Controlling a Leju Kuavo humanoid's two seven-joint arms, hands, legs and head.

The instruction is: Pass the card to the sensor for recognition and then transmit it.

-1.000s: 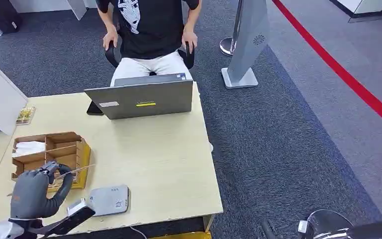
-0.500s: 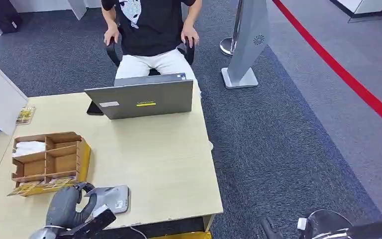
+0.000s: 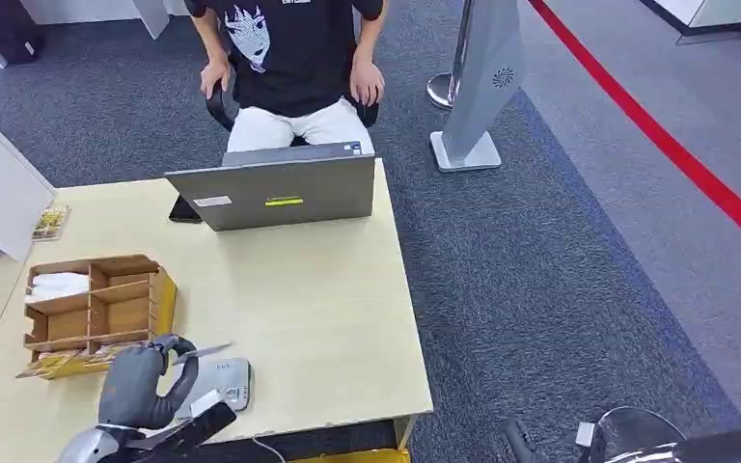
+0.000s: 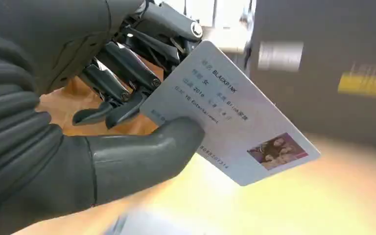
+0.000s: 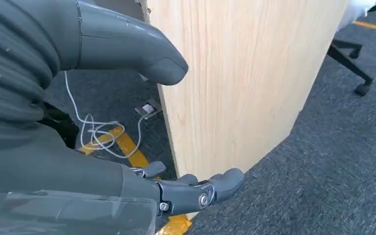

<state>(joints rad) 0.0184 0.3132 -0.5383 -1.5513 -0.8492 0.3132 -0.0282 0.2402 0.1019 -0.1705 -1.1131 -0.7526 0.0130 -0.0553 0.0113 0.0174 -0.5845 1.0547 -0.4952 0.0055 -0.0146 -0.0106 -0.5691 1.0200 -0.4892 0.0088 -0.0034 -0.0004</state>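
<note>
One card, apparently one sensor

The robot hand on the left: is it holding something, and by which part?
Yes. The left robot hand pinches a white ID card at one end, thumb on the printed face, fingers behind; the photo end sticks out free. The right robot hand holds nothing.

Even, bright indoor light falls on the desk and carpet, with soft, faint shadows. In the left wrist view the laptop behind the sharp card is blurred; a window glares white.
</note>
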